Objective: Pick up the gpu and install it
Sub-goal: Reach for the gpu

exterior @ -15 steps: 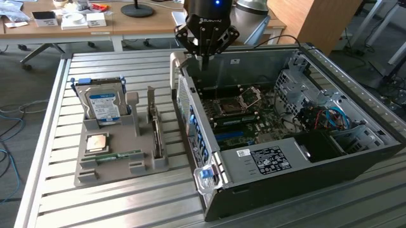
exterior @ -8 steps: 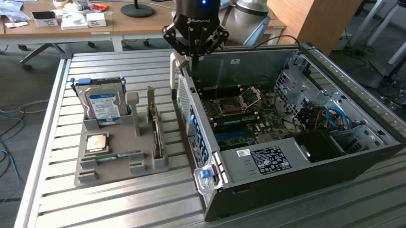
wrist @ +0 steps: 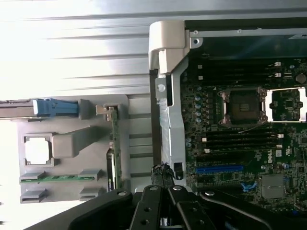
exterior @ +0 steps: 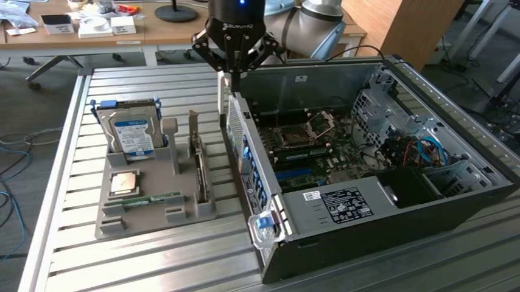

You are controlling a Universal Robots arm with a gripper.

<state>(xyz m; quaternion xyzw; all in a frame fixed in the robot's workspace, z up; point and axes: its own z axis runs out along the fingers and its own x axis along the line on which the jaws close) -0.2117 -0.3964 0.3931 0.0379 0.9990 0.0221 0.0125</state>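
gpu (exterior: 199, 167) upright in tray (exterior: 106, 226) | tool (wrist: 163, 172) closed, nr case (exterior: 374, 255) rear wall

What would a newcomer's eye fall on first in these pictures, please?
The open computer case on the exterior view's right, its motherboard bare, draws the eye first. The black gripper hangs over the case's rear edge. Beside the case a grey tray holds the gpu on edge and a hard drive.
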